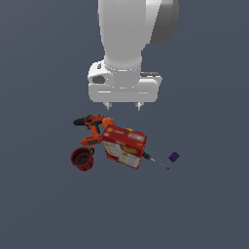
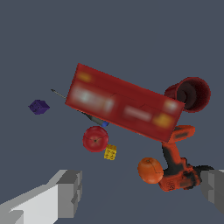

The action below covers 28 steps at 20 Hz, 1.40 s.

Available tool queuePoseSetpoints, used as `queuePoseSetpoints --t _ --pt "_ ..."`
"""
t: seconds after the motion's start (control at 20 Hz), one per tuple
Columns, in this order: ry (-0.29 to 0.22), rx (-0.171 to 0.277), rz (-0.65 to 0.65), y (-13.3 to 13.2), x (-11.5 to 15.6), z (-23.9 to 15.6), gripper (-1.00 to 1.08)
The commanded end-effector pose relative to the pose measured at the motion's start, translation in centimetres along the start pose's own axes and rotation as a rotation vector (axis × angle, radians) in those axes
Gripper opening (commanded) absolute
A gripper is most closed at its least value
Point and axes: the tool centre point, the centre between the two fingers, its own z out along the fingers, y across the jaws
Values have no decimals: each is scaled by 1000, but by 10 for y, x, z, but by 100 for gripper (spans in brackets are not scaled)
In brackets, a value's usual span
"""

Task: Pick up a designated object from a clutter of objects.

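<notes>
**Open Gripper Poised Above the Clutter**

Nearest the wrist camera were the gripper's two grey fingers [image 2: 70, 192], spread wide apart with nothing between them; in the exterior view the gripper [image 1: 123, 105] hung in the air above the pile, clear of every object.

Just beyond the fingers in the wrist view lay the small orange ball [image 2: 150, 170], touching the orange-black power drill [image 2: 177, 168]. Near them sat the tiny yellow cube [image 2: 110, 152], and just beside it the red apple [image 2: 95, 138], glossy, its dimpled top facing the wrist camera. The apple rested close against the long edge of the red Cheez-It cracker box [image 2: 124, 103], beside the blue-handled screwdriver [image 2: 89, 117], whose shaft ran out past the box. In the exterior view the apple was hidden behind the box [image 1: 124, 146].

The dark red mug [image 2: 190, 93] stood by the drill's end of the box. The tiny purple cube [image 2: 39, 106] lay apart, past the screwdriver's tip.
</notes>
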Motion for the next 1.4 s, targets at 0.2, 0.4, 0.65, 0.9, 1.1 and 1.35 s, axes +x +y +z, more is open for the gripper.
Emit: queuePoseSetpoints --t 0.2,0.4,0.65,0.9,1.1,1.35 --pt "6 2 -8 -1 1 -4 100" --pt "15 7 -21 -2 3 -14 100" --pt "15 6 -20 -2 3 -13 100" --pt "17 4 -13 -6 4 0 100" --pt "20 0 -1 -11 6 20 100" --pt "25 -5 19 -21 6 55 100"
